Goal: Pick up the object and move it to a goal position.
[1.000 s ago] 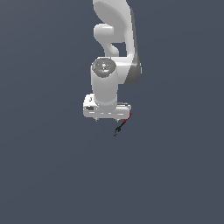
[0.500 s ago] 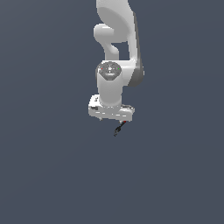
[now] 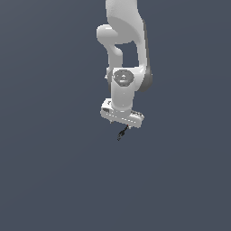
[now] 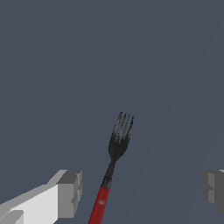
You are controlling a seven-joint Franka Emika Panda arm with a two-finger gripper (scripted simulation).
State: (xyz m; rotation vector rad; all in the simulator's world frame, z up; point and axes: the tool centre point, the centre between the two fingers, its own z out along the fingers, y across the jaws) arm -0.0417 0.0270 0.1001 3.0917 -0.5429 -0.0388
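**Fork hangs beneath the gripper**

Exterior view: the fork (image 3: 122,132) juts down just below the gripper (image 3: 122,127) of the white arm (image 3: 127,49), against plain grey-blue; no counter edge shows. The arm has shifted toward the exterior view's right since earlier.

Wrist view: the fork (image 4: 113,164) lies between widely parted fingers (image 4: 70,192), none touching it; whether it is gripped, I cannot tell.

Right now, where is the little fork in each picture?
Exterior view: the fork is a tiny dark sliver hanging just under the white claw, near the picture's middle.
Wrist view: the fork fills the lower middle, black tines pointing away, red handle nearest, between the two fingers.
Shared landmark: the claw itself, with the fork in its gap.
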